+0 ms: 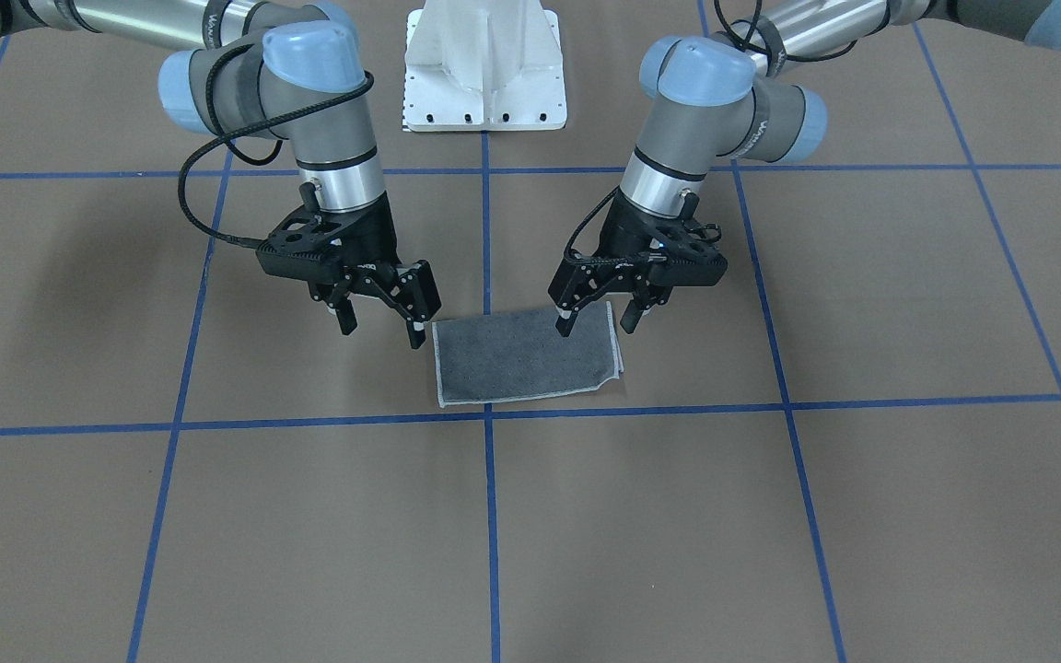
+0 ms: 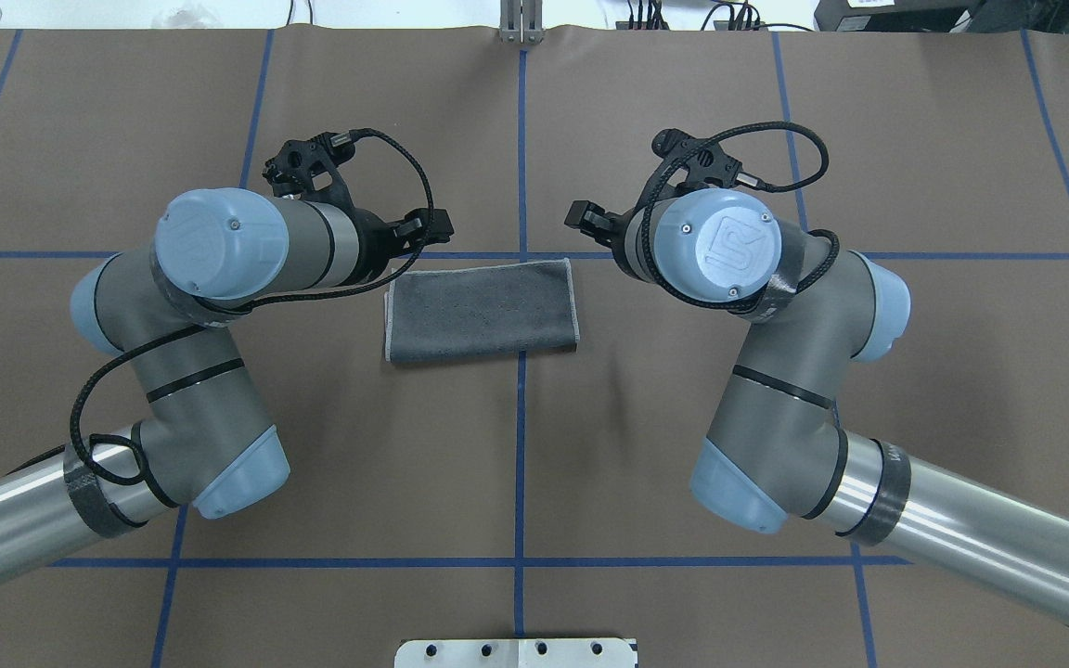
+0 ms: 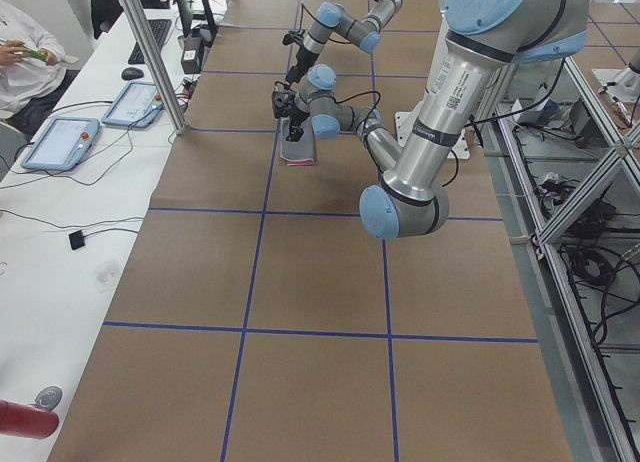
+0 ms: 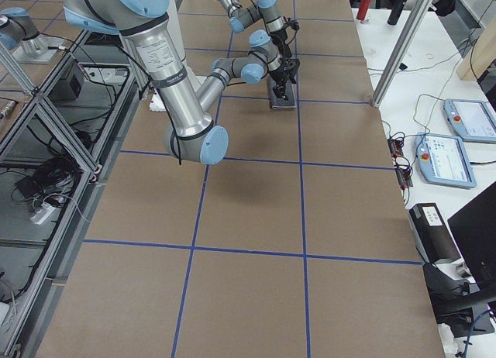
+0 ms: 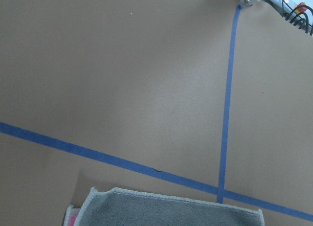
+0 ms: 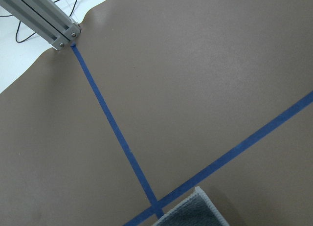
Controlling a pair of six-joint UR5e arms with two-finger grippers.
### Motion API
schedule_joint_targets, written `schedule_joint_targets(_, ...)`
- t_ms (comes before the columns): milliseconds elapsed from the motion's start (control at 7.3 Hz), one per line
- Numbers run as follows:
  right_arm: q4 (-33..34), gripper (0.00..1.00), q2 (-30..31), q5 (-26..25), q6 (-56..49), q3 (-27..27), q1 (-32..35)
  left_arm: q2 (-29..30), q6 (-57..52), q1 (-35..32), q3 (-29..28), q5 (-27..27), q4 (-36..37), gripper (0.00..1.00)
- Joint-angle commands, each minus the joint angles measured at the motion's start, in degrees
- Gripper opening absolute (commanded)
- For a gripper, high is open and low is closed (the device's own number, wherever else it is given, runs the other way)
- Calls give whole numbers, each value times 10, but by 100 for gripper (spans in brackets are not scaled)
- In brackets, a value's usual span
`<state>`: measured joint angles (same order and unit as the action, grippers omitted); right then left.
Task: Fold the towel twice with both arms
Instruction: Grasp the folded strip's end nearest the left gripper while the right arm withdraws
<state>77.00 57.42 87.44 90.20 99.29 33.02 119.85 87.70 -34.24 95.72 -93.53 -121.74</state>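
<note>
Above the short ends of the towel (image 1: pixel 521 357), you see your left gripper (image 1: pixel 598 324) and right gripper (image 1: pixel 380 331), fingers spread apart. The towel lies flat, folded, grey side up, with wide brown table (image 1: pixel 530 552) all around it.

Ends of towel (image 1: pixel 521 364): right gripper (image 1: pixel 381 333) and left gripper (image 1: pixel 597 324) hang there, jaws apart, blocking both sides.
Operator side: open tabletop (image 1: pixel 530 534), room to pass.
</note>
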Motion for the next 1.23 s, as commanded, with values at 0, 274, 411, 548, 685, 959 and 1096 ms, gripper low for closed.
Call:
schedule_joint_targets(0, 0, 100, 19, 37, -61, 7, 28, -72, 10, 14, -2, 5, -77, 100)
schedule_joint_targets(274, 0, 100, 45, 74, -106, 36, 48, -69, 128, 41, -18, 26, -91, 94)
schedule_joint_targets(411, 0, 100, 49, 74, -106, 39, 48, -66, 175, 55, -20, 35, -91, 91)
schedule_joint_targets(548, 0, 100, 49, 73, -105, 39, 48, -66, 227, 57, -21, 48, -92, 88)
schedule_joint_targets(685, 0, 100, 49, 72, -105, 39, 48, -66, 259, 66, -21, 49, -91, 86)
schedule_joint_targets(959, 0, 100, 50, 70, -105, 39, 48, -66, 287, 82, -28, 49, -88, 83)
schedule_joint_targets(1096, 0, 100, 49, 70, -105, 39, 48, -66, 288, 88, -30, 49, -88, 82)
